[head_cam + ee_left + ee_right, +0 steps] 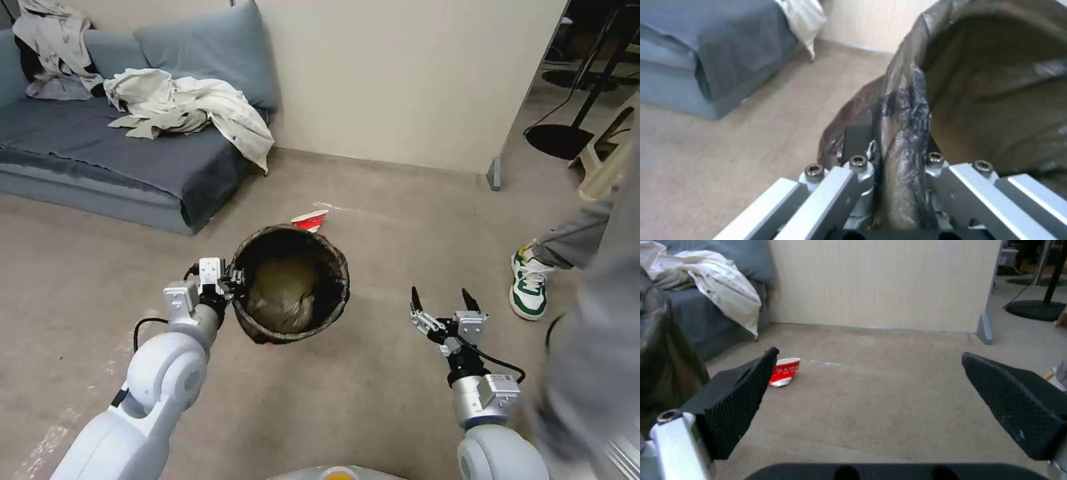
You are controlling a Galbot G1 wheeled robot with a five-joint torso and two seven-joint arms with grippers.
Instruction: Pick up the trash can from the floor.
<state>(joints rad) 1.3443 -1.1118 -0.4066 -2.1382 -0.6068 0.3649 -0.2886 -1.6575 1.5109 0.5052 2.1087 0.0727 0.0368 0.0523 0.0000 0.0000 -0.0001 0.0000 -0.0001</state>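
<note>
We see the floor (373, 393) stretching beige and bare from the grey sofa (100, 153), heaped with pale clothes, to the wall. In the middle of it is the trash can (291, 283), its dark bag folded over the rim; it looks tipped toward us, and whether its base has left the ground we cannot tell. Our left gripper (233, 280) is at the can's left rim, and the left wrist view shows its fingers (857, 140) clenched on the bagged edge, one outside and one inside. Our right gripper (443, 300) hovers well apart to the right, fingers spread wide and holding nothing. Behind the can lies a crushed red-and-white cup (310, 220). We judge the weak point to be the pinch itself: if the pads hold mostly slick bag film rather than the plastic wall, the liner could slide or pull off and the can drop; a one-sided grip may also let it swing and spill.
</note>
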